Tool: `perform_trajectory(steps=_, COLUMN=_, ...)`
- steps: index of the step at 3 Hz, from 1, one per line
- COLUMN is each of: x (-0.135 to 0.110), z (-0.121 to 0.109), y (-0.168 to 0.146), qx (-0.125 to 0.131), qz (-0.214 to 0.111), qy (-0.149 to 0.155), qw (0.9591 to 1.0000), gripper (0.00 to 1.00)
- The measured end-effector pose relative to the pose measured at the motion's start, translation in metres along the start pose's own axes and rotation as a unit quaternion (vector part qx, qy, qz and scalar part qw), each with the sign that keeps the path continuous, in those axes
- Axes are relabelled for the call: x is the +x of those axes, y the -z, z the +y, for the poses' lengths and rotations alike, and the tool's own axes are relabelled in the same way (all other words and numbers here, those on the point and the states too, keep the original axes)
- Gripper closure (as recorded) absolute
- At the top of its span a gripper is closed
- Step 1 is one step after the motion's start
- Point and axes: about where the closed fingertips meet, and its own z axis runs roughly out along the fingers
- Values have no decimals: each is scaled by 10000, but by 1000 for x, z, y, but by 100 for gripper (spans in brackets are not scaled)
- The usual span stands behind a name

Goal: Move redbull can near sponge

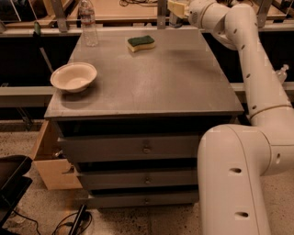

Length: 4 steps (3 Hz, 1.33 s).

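Observation:
The sponge, yellow with a dark green top, lies flat at the far middle of the grey table. My gripper is at the table's far right edge, to the right of the sponge and apart from it. A blue-grey sliver of the redbull can shows directly under the gripper, upright at the table's back edge. Most of the can is hidden by the gripper. The gripper looks shut on the can.
A clear plastic bottle stands at the far left corner. A cream bowl sits near the left edge. The table has drawers below. An open wooden drawer juts out at lower left. My white arm runs down the right side.

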Motion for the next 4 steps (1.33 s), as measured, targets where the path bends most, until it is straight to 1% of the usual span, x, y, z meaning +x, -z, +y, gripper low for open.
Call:
perform_trajectory(steps=1, x=22, z=1, y=-17, qx=74, qz=199, qy=128, qw=9997, gripper=100)
perform_trajectory(steps=2, x=46, z=9, y=-28, qx=-5, qz=535, qy=190, qw=9984, gripper=100)
perform_trajectory(steps=3, x=64, z=13, y=-33, qx=-43, qz=714, qy=84, qw=9974, gripper=100)
perform_trajectory(steps=4, x=80, z=15, y=-39, qx=-65, qz=786, qy=-94, qw=9968, gripper=100)
